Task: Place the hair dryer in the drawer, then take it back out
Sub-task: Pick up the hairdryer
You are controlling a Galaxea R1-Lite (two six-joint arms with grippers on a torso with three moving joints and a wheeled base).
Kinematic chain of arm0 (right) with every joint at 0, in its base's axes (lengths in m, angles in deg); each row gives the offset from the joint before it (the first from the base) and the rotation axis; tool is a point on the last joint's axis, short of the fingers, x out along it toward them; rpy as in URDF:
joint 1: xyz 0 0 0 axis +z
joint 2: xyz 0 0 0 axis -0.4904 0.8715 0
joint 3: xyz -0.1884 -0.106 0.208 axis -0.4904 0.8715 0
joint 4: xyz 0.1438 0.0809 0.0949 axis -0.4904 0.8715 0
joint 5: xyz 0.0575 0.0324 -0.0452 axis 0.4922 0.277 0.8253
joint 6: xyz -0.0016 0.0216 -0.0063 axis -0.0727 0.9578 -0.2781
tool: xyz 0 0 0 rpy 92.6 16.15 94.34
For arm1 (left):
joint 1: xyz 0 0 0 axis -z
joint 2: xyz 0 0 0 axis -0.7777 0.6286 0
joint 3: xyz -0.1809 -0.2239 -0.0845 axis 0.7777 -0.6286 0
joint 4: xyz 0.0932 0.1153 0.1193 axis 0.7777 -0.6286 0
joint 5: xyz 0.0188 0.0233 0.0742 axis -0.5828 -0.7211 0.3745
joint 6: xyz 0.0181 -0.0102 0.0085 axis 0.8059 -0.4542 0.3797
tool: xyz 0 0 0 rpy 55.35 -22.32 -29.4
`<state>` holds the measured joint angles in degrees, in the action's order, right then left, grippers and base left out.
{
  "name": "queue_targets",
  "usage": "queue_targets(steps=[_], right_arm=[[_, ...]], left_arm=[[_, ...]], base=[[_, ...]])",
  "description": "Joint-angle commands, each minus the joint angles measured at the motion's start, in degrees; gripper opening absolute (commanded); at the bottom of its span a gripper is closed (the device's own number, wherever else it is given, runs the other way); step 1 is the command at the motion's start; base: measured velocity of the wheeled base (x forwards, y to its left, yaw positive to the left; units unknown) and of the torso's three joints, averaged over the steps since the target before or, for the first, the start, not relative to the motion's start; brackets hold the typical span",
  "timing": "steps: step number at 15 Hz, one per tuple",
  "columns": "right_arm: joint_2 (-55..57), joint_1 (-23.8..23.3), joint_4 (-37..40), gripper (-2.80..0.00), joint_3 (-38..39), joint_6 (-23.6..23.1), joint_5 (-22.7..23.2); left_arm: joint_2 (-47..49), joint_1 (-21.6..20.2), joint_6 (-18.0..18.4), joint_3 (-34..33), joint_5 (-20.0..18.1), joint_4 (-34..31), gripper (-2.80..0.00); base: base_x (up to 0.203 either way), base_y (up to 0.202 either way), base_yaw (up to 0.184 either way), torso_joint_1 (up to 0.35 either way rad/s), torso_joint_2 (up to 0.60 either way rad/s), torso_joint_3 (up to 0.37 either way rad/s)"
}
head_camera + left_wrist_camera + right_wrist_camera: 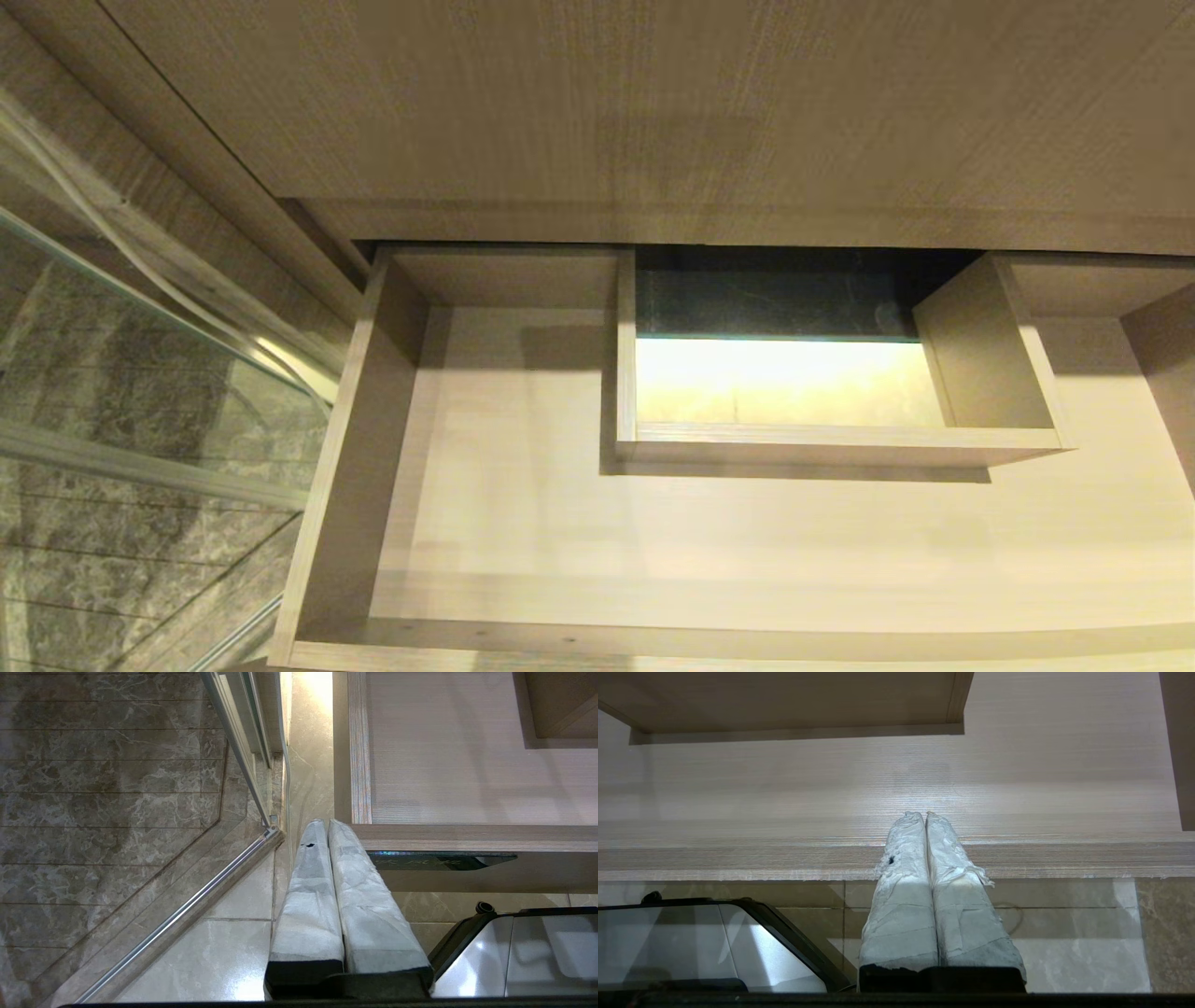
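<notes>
Two grippers hang parked over the near rim of the open drawer [523, 523], neither in the head view: the left gripper [326, 823] by its left corner, the right gripper [923, 815] farther right. Both have their padded fingers pressed together, holding nothing. No dryer shows in any view; it may lie out of frame. To start well, the dryer probably has to be found first, then gripped by the handle, clear of the inner box [840, 443].
</notes>
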<state>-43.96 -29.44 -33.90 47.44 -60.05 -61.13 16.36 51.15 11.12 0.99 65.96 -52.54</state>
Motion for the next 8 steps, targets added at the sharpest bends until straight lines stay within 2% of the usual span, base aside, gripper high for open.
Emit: queue_targets(steps=[1,4,8], right_arm=[[0.07,-0.01,0.01,-2.80,0.06,0.15,-0.06],[0.07,-0.01,-0.08,-2.80,-0.01,-0.02,0.02],[0.07,-0.01,-0.17,-2.80,0.04,-0.02,0.02]], left_arm=[[0.09,-0.01,-0.09,-0.01,-0.05,0.00,-2.80],[0.09,-0.01,-0.09,-0.01,0.04,0.00,-2.80],[0.09,-0.01,-0.09,-0.01,-0.05,0.00,-2.80]], base=[[0.000,0.000,0.000,0.000,0.00,0.000],[0.000,0.000,0.000,0.000,0.00,0.000],[0.004,-0.007,0.148,0.002,0.00,0.003]])
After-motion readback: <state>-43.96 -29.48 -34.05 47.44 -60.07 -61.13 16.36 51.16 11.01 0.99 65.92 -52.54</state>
